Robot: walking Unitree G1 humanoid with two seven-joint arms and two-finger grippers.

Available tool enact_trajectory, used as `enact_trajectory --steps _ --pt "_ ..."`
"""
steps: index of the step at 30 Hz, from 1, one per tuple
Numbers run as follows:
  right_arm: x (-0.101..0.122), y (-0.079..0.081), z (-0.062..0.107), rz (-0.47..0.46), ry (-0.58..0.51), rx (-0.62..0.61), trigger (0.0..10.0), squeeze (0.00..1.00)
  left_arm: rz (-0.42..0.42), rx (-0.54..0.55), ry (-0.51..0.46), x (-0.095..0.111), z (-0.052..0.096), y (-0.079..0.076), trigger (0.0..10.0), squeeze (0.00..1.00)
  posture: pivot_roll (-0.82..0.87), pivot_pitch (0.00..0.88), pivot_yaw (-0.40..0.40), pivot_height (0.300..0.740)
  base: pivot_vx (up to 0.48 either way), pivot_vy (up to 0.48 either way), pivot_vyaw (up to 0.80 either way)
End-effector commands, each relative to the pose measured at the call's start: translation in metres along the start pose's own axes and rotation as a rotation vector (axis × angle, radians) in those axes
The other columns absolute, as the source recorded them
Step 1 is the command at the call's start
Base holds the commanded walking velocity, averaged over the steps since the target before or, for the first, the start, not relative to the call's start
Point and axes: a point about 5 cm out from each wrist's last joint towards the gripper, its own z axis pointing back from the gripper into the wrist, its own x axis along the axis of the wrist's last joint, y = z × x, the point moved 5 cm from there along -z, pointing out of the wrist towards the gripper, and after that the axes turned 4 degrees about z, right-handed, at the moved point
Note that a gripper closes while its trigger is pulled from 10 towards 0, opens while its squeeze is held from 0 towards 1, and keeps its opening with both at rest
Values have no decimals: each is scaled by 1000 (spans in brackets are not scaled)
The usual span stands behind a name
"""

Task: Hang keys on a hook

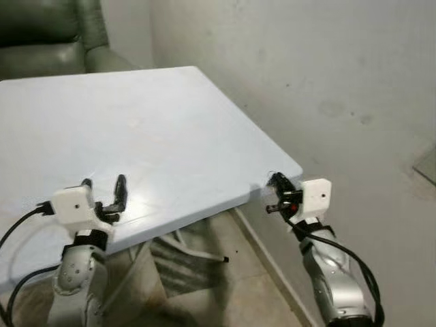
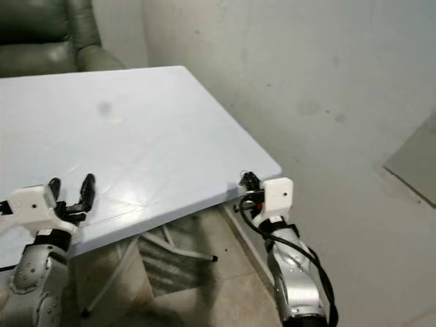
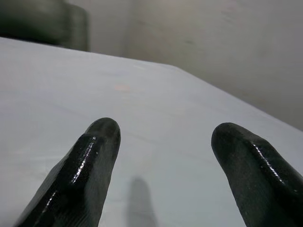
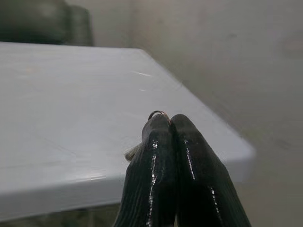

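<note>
While the left tool (image 1: 103, 193) rests over the near left edge of the pale blue surface (image 1: 157, 136) with its fingers (image 3: 94, 151) spread apart and nothing between them, the right tool (image 4: 169, 124) sits at the near right corner, clenched on a thin key ring (image 4: 159, 113) that pokes out just above its tips. Beyond the far left edge of the surface stands a dark green armchair (image 1: 48, 34), with a bare grey wall (image 1: 306, 68) running along the right side.
</note>
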Motion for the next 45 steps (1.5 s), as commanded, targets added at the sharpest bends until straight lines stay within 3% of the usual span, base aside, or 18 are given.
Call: enact_trajectory --steps 1,16,24,35,45 --pt "4 -2 -1 1 -14 -5 10000 0 -10 6 -4 3 -1 2 10000 0 -44 0 -56 728 0 352 -788" --pt "4 -1 0 -1 -9 -4 10000 0 17 47 34 -1 -1 5 10000 0 -43 0 -54 728 0 0 -788" --pt "2 1 1 1 1 -6 10000 0 -30 44 68 -5 1 4 10000 0 -36 0 -56 728 0 0 -670" --pt "7 4 2 0 -27 9 10000 0 -22 23 87 -7 2 1 10000 0 -38 0 -57 728 0 0 0" --pt "9 5 3 -5 -38 16 10000 0 -33 -1 88 -6 2 -5 10000 0 -40 0 -57 728 280 0 0"
